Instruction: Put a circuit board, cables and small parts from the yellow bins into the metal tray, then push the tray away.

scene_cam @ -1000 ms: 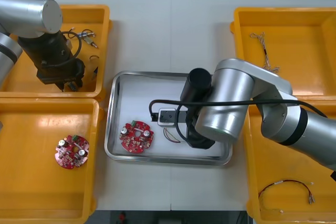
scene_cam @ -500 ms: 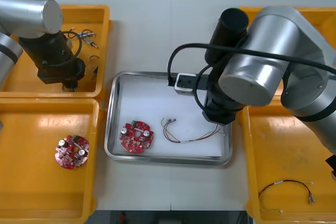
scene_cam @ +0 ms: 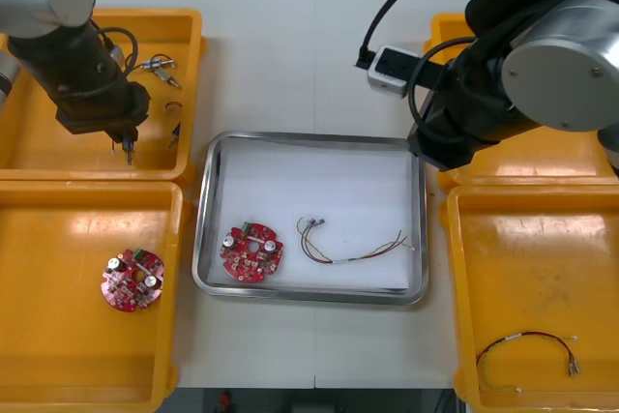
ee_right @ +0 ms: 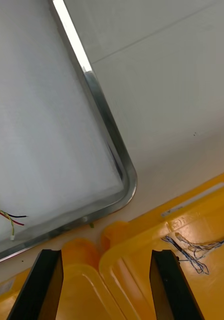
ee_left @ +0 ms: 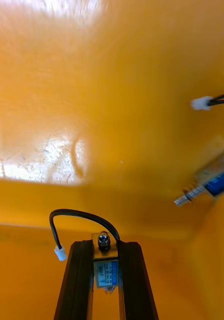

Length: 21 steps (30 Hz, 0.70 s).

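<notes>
My left gripper [scene_cam: 127, 145] hangs over the far-left yellow bin [scene_cam: 29, 147]. In the left wrist view its fingers [ee_left: 76, 280] are shut on a small metal part [ee_left: 104, 248] that trails a black cable [ee_left: 79, 216]. The metal tray [scene_cam: 207, 202] holds a round red circuit board [scene_cam: 251, 252] and a red and yellow cable [scene_cam: 354, 250]. My right gripper [ee_right: 106, 262] stands open with nothing between its fingers, above the tray's far right corner [ee_right: 126, 186] and the rims of the right bins. The right arm [scene_cam: 527, 55] covers it in the front view.
More small metal parts [scene_cam: 161, 67] lie in the far-left bin, one near my left fingers [ee_left: 208, 182]. A second circuit board [scene_cam: 132, 280] sits in the near-left bin. A cable [scene_cam: 530, 343] lies in the near-right bin, a twisted blue and white cable [ee_right: 193, 248] in the far-right one.
My right arm drew back from the tray to its far right corner, leaving the red and yellow cable inside. My left gripper shut on the small metal part and shifted slightly.
</notes>
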{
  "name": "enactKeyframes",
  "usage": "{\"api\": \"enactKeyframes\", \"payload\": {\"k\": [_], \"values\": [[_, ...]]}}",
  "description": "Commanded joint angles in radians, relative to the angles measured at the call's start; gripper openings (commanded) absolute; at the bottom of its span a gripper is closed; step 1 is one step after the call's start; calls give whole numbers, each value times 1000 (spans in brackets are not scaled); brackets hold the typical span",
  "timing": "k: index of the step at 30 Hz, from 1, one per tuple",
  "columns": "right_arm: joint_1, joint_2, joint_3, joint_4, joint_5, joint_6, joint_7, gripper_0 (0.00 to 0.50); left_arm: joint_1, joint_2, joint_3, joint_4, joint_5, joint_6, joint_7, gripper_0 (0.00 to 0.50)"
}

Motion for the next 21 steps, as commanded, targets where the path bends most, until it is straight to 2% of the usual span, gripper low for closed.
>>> {"api": "enactKeyframes", "payload": {"k": [1,5,10,16,21], "values": [[31,-70,-96,-34,-7,3,-45,500,-36,61,40,-129,-14,67,-104,0],[37,-102,-148,-20,5,3,-65,500,-36,75,43,-215,-14,130,-103,1],[37,-116,-196,24,50,3,-88,500,-40,72,47,-306,5,137,-89,0],[-3,-125,-245,156,64,3,-138,500,-41,48,47,-416,25,137,-64,0],[-60,-122,-254,285,73,3,-264,500,-43,8,37,-513,37,137,-41,0]]}}
